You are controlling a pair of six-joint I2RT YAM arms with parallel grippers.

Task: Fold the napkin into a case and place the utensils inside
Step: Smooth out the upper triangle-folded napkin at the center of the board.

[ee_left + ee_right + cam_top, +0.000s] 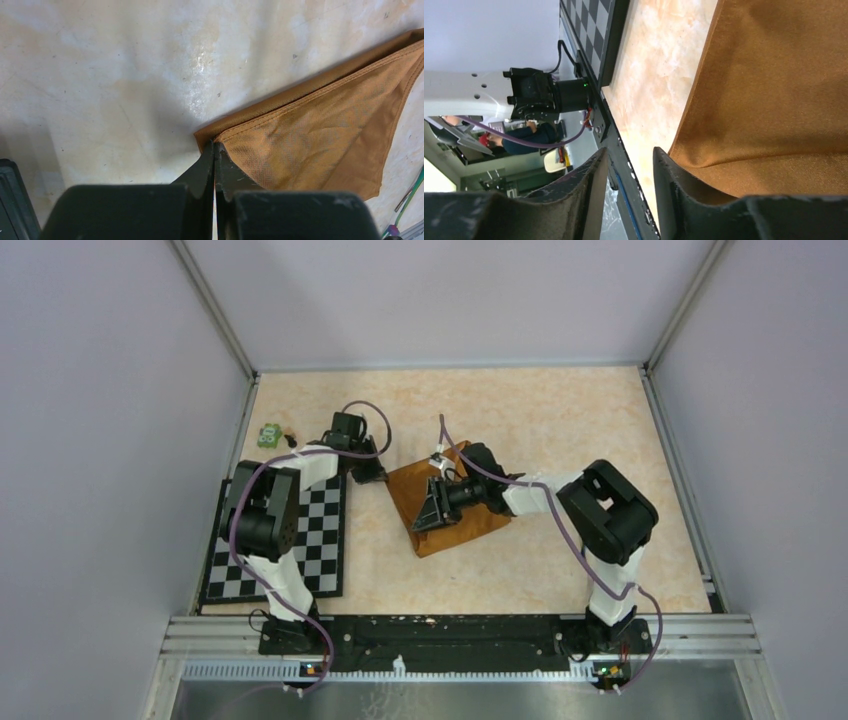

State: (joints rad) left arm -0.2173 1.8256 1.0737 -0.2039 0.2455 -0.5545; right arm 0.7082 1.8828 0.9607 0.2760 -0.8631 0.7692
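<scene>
The napkin (pixel 465 527) is rust-orange, the mat (pixel 325 540) black-and-white checkered, the toy (pixel 268 435) green, the table (pixel 560 420) mottled peach.

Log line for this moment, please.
step: napkin fold | left gripper: shut on napkin corner | right gripper: open, beside napkin edge | case: not yet formed

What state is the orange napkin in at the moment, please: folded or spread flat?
Folded: in the left wrist view the napkin shows a hemmed triangular layer lying over a folded edge; from above it looks compact.
</scene>
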